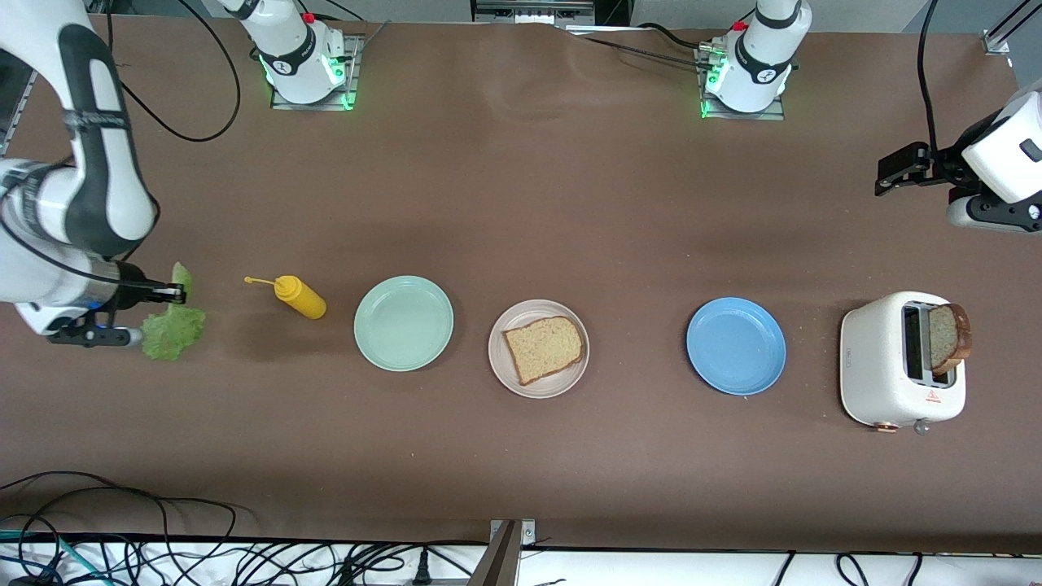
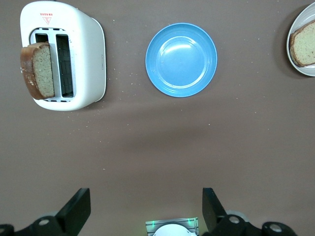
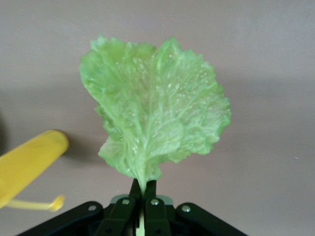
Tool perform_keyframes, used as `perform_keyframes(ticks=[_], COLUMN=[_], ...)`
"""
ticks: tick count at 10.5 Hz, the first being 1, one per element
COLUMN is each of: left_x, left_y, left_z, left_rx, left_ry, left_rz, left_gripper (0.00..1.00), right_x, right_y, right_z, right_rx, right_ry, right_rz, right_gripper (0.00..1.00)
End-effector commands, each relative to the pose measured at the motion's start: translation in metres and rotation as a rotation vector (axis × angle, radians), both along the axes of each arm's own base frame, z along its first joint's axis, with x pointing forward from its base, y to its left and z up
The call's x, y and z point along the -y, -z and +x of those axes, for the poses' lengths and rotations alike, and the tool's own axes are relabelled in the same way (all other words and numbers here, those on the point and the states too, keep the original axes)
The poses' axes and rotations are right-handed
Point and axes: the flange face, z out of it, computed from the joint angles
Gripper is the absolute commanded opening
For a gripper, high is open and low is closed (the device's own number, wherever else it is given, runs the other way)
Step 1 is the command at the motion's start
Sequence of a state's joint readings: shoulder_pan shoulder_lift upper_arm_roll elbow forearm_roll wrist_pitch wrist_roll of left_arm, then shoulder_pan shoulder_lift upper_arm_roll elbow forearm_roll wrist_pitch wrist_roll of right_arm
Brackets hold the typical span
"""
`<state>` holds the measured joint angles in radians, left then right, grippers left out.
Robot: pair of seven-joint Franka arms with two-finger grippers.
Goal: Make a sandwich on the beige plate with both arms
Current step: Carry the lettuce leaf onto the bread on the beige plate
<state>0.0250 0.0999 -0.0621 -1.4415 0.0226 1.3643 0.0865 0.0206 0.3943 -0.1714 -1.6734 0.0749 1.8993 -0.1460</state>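
Front view: right claw (image 1: 175, 293) clamps lettuce leaf (image 1: 172, 330) at table's end; left claw (image 1: 895, 172) apart.

Items are lying in one row along the table. At the right arm's end, the lettuce leaf (image 1: 172, 325) is sitting clamped in the right gripper (image 1: 175, 293), beside the squeeze bottle (image 1: 299, 297). Next along the row, a plate (image 1: 403, 323) is sitting beside the bottle, toward the left arm's end. The plate carrying a bread slice (image 1: 544, 348) is lying at mid-table, that plate (image 1: 538, 348) sitting slightly nearer the front camera than its neighbours. A further plate (image 1: 736, 346) is sitting between it and the toaster (image 1: 883, 362), which is standing at the left arm's end. A second bread slice (image 1: 948, 335) is standing upright in one toaster slot. The left gripper (image 1: 899, 171) is hanging over the table's left-arm end, waiting.
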Motion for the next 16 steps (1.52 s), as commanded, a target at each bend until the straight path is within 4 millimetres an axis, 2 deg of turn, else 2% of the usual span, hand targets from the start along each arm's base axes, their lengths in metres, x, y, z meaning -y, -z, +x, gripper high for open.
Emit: perform_keyframes(ticks=[1,2,3,7,8,10,13,15,16], left_x=[-0.001,-0.001,-0.001,-0.001,-0.001,-0.001,-0.001,-0.001,-0.001], left_y=[-0.005,-0.005,-0.005,-0.005,-0.005,-0.005,-0.006,-0.005,-0.005], left_z=[0.002,0.002,0.002,0.002,0.002,0.002,0.002,0.003,0.003], left_rx=[-0.001,-0.001,-0.001,-0.001,-0.001,-0.003,0.000,0.000,0.000], left_ry=[-0.008,-0.008,-0.008,-0.007,-0.007,-0.005,-0.004,-0.004,-0.002], left_rz=[-0.017,-0.017,-0.017,-0.017,-0.017,-0.017,-0.016,-0.016,-0.016], left_gripper=[1.00,1.00,1.00,1.00,1.00,1.00,1.00,1.00,1.00], right_x=[-0.036,-0.058,-0.091,-0.236,-0.271,-0.384,-0.467,-0.515,-0.530], right_y=[-0.060,-0.072,-0.074,-0.068,-0.050,-0.018,0.035,0.050,0.057], right_z=[0.018,0.019,0.019,0.014,0.016,0.000,-0.010,-0.006,0.001], right_rx=[0.017,-0.004,-0.013,0.019,0.042,0.134,0.219,0.228,0.224], right_ry=[-0.024,0.037,0.105,0.287,0.370,0.440,0.756,0.924,1.006], right_rz=[0.041,0.043,0.034,0.041,0.033,0.061,0.169,0.238,0.269], right_gripper=[0.00,0.00,0.00,0.00,0.00,0.00,0.00,0.00,0.00])
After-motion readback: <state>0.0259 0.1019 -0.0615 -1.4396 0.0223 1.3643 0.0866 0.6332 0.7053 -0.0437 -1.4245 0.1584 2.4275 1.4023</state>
